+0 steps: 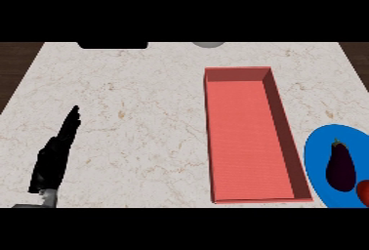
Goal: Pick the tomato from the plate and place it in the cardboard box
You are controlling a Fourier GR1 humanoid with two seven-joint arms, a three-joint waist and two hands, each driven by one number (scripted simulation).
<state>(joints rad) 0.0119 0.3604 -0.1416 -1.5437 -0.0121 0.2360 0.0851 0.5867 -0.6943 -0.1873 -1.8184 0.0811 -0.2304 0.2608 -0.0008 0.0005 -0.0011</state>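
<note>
**Tomato on the plate, left hand resting far across the surface**

The left hand [56, 154] shows at the lower left, fingers straight and together, pointing up and a little right; it is relaxed and holds nothing. The right hand is out of sight.

Well to the right of this hand, past a wide stretch of bare marble surface [130, 97], lies the box [249, 141]. It is red and open-topped, with its long axis running away from the robot, roughly parallel to the hand's fingers. Nothing shows inside it.

Farther right again, just beyond the box's right wall, is the blue plate [317, 151], cut off by the view's right edge. On it lies an eggplant [340, 166], dark purple, long axis running near to far, stem end pointing away from the robot.

The tomato [364, 191] sits on the plate's near part, just beside the eggplant's rounded lower end. Only a small red sliver of it shows at the right edge, so its axis and which way it points cannot be told. It is on the far side of the box from the hand.
</note>
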